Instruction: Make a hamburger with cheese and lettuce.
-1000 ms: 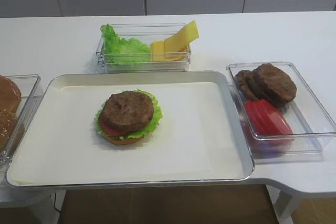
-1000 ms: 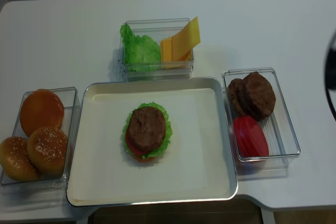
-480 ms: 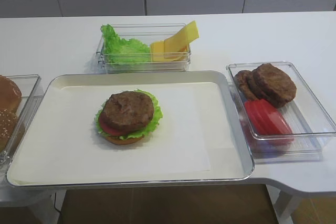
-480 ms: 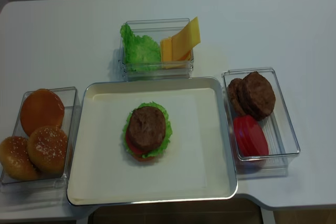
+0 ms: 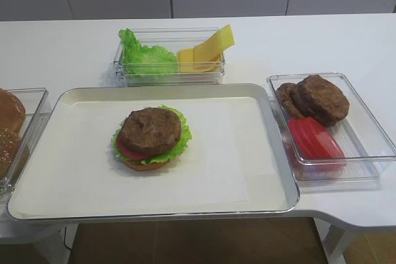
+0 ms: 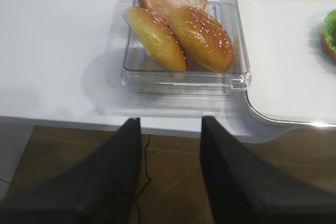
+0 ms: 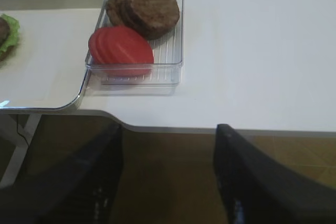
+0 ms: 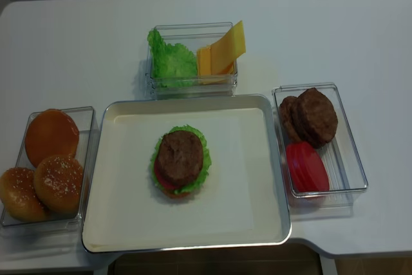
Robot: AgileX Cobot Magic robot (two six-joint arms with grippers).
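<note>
The hamburger [image 5: 150, 139] [image 8: 180, 162] sits left of centre on the paper-lined tray [image 5: 260, 153]: a bun base, frilly leaf and tomato slice, with a brown patty on top. Behind the tray, one clear box holds lettuce [image 5: 141, 55] [image 8: 170, 62] on its left and leaning yellow cheese [image 5: 209, 46] [image 8: 224, 51] on its right. My right gripper [image 7: 169, 129] is open and empty, hanging off the table's front edge below the patty box. The left gripper [image 6: 170, 121] is likewise open and empty, just off the front edge before the bun box. Neither gripper shows in the high views.
A clear box at the left [image 8: 87, 159] holds three bun halves [image 6: 199, 35]. A clear box at the right [image 8: 351, 152] holds brown patties [image 8: 312, 117] [image 7: 149, 10] and red tomato slices [image 8: 306, 167] [image 7: 119, 48]. The table's front edge has a curved notch [image 7: 126, 125] at the right.
A dark blur of the right arm at the right edge of the overhead view one second ago has gone. Nothing on the table has moved.
</note>
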